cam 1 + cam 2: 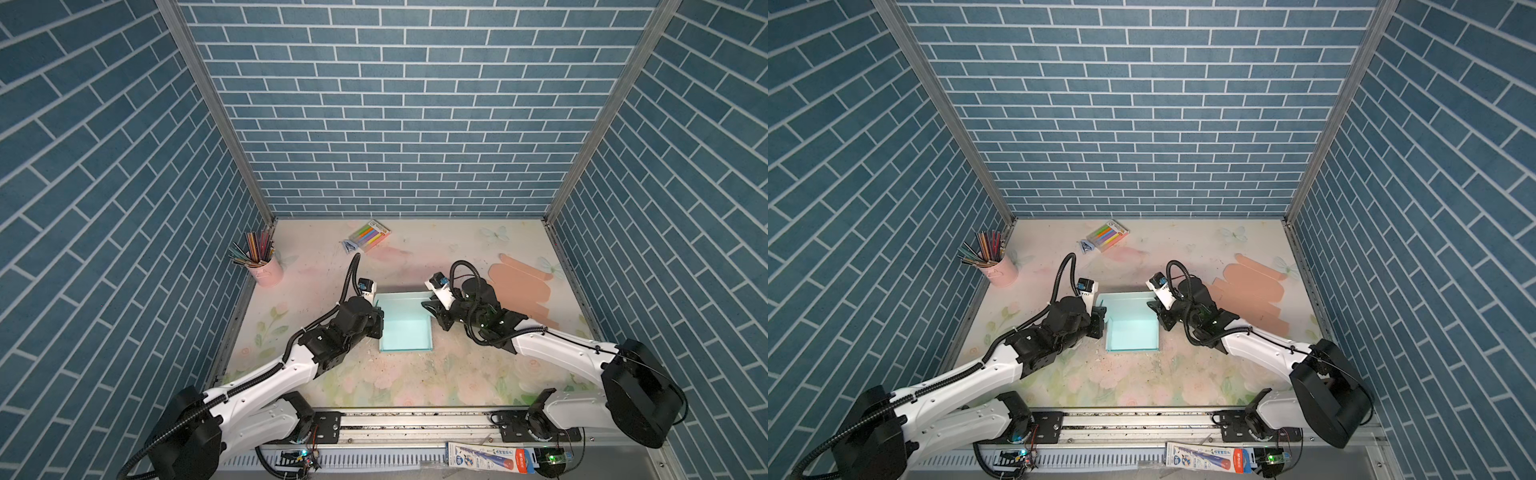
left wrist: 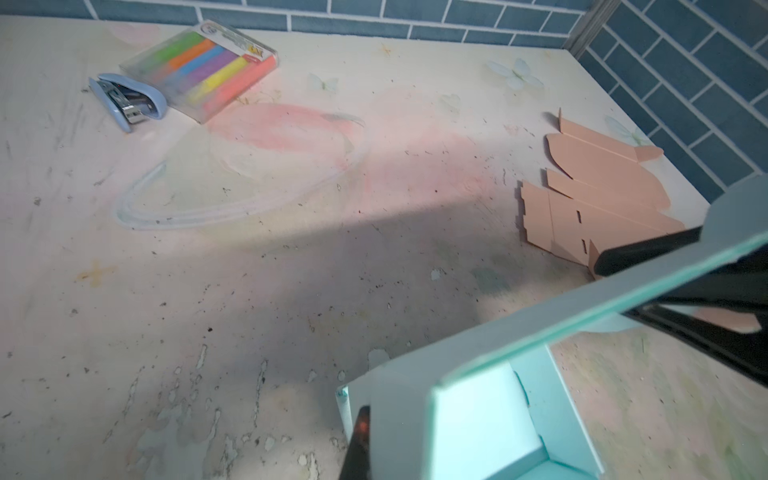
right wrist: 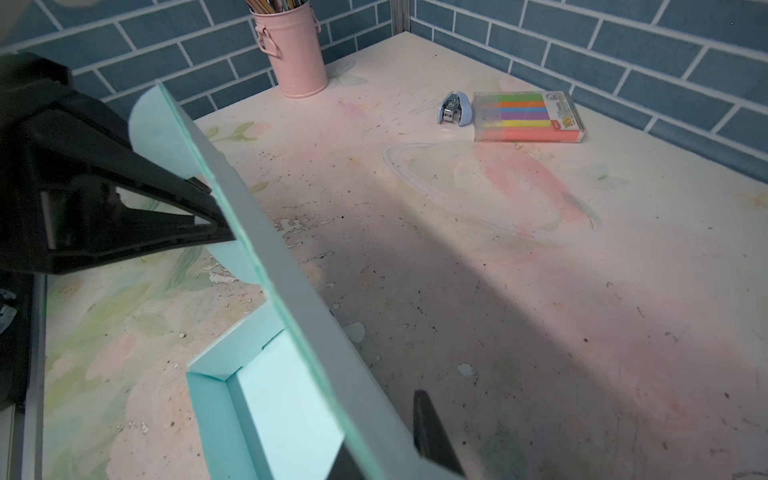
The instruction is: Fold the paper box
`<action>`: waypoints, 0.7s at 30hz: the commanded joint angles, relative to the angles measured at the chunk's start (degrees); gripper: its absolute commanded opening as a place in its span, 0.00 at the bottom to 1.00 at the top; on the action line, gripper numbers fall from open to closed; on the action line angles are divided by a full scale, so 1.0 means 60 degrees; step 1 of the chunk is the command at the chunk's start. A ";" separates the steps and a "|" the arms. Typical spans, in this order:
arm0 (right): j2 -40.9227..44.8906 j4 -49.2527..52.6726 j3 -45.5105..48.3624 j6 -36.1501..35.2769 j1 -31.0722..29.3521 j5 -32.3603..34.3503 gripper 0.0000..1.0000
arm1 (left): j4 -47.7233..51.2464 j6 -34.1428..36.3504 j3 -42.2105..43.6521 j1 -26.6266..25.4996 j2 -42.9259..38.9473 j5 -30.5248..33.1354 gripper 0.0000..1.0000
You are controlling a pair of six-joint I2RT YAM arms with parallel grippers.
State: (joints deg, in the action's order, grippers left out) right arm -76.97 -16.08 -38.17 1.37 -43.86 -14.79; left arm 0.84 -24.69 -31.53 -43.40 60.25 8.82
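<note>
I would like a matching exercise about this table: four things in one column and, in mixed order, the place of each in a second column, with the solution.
Things
1. pink pencil cup
2. highlighter pack
3. peach cardboard sheet
4. teal paper box

Places
A. in the middle, walls partly raised
B. lying flat on the right
C. back left corner
D. at the back, beside the blue stapler

Pairs: 1-C, 2-D, 3-B, 4-A
</note>
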 commanded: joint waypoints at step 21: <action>0.0386 0.0965 -0.0116 0.1546 -0.0161 0.1760 0.30 | -0.0911 0.1517 -0.0432 0.0027 0.0604 -0.0952 0.01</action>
State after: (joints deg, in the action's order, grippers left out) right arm -76.40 -13.37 -38.89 9.23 -44.34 -6.44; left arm -3.73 -18.15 -31.83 -43.27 63.59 5.93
